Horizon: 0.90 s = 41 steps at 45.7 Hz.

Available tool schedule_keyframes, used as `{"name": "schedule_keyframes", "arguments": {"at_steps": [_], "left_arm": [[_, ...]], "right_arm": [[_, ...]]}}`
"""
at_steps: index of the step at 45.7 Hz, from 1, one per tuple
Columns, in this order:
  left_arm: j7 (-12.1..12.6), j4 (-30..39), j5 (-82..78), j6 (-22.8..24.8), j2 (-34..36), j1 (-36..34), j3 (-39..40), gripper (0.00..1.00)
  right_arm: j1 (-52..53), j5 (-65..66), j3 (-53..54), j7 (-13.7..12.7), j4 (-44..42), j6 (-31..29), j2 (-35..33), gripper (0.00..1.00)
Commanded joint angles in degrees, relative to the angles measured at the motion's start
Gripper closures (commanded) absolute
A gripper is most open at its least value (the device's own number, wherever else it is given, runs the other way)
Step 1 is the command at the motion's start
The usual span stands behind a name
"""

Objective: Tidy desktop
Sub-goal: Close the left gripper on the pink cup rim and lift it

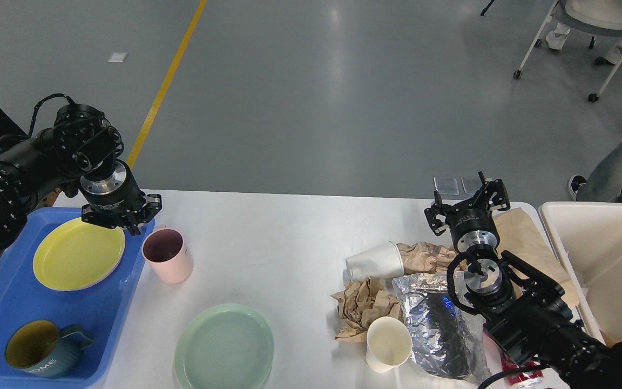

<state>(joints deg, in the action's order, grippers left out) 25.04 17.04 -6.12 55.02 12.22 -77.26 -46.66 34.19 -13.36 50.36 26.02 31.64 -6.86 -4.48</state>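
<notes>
We have a single view, taken from our own head, looking forward and steeply down. The desk (289, 237) fills the lower half of the frame, its near edge cut off at the bottom, so we stand close against it. Beyond its far edge, the upper half of the frame shows grey floor (343, 97) with a yellow line (165, 86) running up and to the right. Our left arm (14, 173) enters from the left edge and our right arm (538, 324) from the lower right corner, both large and near the lens. There is no second view to share any part of the scene.
</notes>
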Motion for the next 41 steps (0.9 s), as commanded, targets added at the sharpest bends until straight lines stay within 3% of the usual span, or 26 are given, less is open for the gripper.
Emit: {"name": "schedule_keyframes", "arguments": {"at_steps": [1,6,9,26,36,41], "left_arm": [[0.1,0.0,-0.2,-1.1,-0.1,1.2,0.0,0.45],[0.1,-0.1,-0.2,-2.7,0.0,1.9,0.0,0.26],[0.0,0.0,-0.2,-3.3,0.1,2.6,0.1,0.21],[-0.3,-0.1,0.1,-9.6,-1.0,5.7,0.7,0.13],[0.0,-0.3,-0.3,-20.8,-2.4,7.7,0.6,0.14],[0.0,-0.3,-0.3,-22.9,-2.8,8.3,0.8,0.17]], "right_arm": [[0.0,0.0,0.0,0.0,0.0,0.0,0.0,0.0],[0.0,0.0,0.0,0.0,0.0,0.0,0.0,0.0],[0.0,0.0,0.0,0.0,0.0,0.0,0.0,0.0],[0.0,0.0,0.0,0.0,0.0,0.0,0.0,0.0],[0.0,0.0,0.0,0.0,0.0,0.0,0.0,0.0],[0.0,0.0,0.0,0.0,0.0,0.0,0.0,0.0]]}}
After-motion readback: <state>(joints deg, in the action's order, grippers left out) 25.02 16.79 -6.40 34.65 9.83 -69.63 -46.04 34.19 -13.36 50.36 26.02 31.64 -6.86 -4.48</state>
